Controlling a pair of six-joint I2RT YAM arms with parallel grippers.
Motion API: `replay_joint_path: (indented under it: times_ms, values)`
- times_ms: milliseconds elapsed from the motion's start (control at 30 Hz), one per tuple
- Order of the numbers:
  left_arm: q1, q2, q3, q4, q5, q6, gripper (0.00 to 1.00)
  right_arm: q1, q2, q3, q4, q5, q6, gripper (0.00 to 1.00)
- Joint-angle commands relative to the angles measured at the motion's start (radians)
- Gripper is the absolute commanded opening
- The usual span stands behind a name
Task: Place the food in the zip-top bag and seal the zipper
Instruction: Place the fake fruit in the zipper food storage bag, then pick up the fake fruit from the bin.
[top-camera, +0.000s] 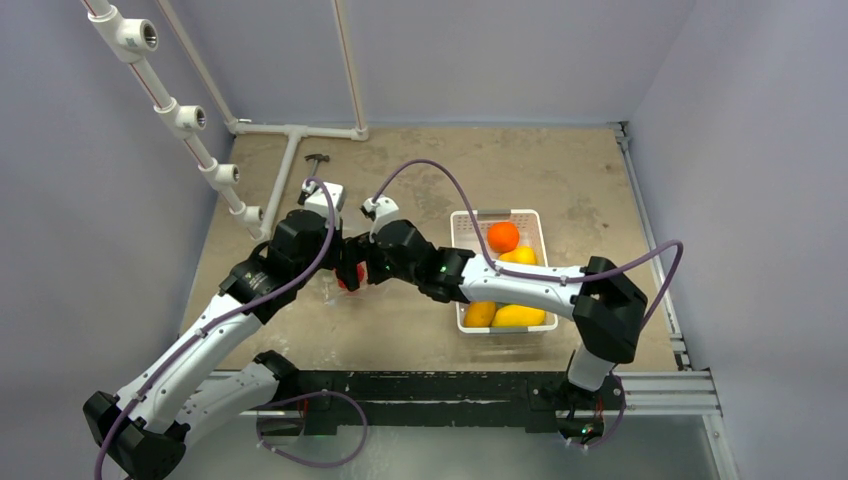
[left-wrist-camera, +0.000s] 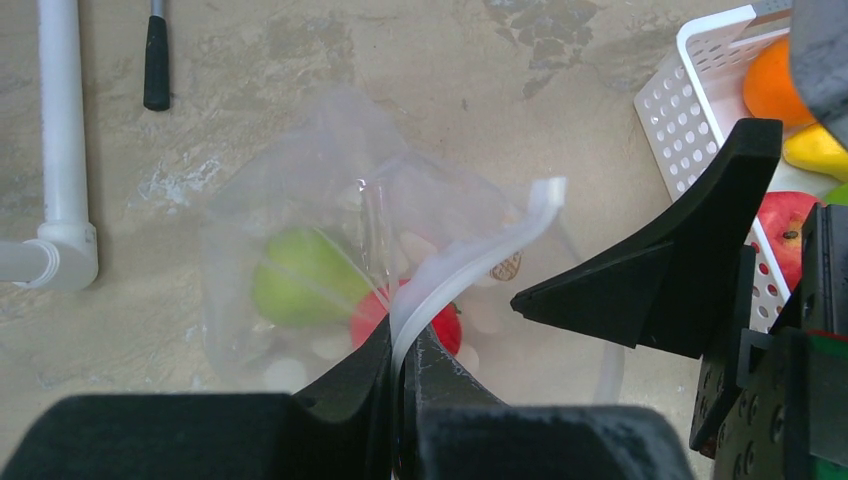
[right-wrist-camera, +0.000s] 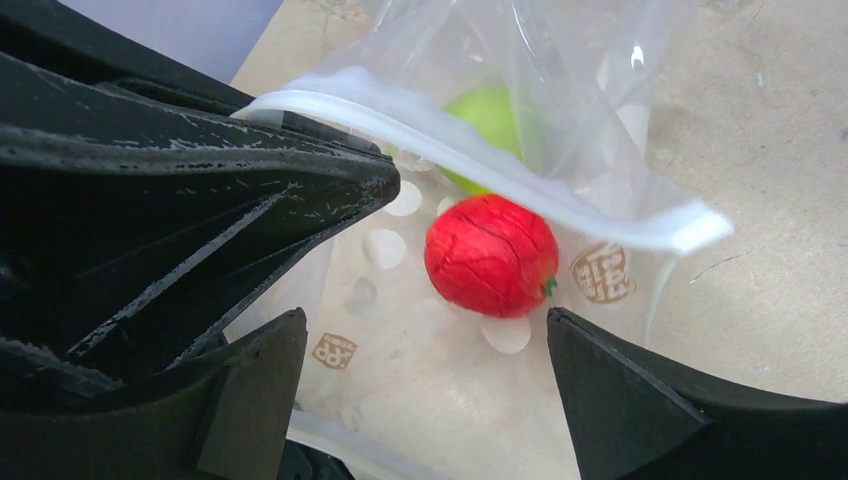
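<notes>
**Filling step: bag mouth held open, two fruits inside, more in the basket.**

The left gripper is pinched tight on the zipper, lifting the mouth of the zip-top bag off the bench. The right gripper hangs over that mouth, spread wide and holding nothing. A red toy fruit lies inside, with a green toy fruit at its 10 o'clock. Next, I judge, the right arm must fetch from the white slotted basket at the bag's 3 o'clock.

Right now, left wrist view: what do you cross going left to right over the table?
white pipe → black handle → green fruit → red fruit → white basket
</notes>
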Motion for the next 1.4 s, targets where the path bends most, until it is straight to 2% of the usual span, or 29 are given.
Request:
replay_joint_path:
  times_ms: [0, 233, 367, 733, 1133, 1367]
  values:
    - [0.000, 0.000, -0.005, 0.044, 0.003, 0.002, 0.00, 0.003, -0.040, 0.024, 0.043, 0.031, 0.011, 0.91]
    - [0.000, 0.003, -0.004, 0.043, 0.001, 0.002, 0.00, 0.003, -0.140, -0.027, -0.004, 0.097, 0.053, 0.90]
    - [0.000, 0.004, -0.004, 0.043, -0.002, 0.000, 0.00, 0.003, -0.171, -0.033, -0.096, 0.126, 0.069, 0.90]
    - [0.000, 0.009, -0.005, 0.041, -0.006, 0.001, 0.00, -0.011, -0.240, -0.032, -0.324, 0.345, 0.136, 0.90]
    - [0.000, 0.006, -0.004, 0.041, -0.005, 0.001, 0.00, -0.190, -0.268, -0.052, -0.481, 0.421, 0.166, 0.90]
    - [0.000, 0.003, -0.005, 0.041, -0.005, 0.001, 0.00, -0.290, -0.228, -0.053, -0.557, 0.470, 0.155, 0.90]
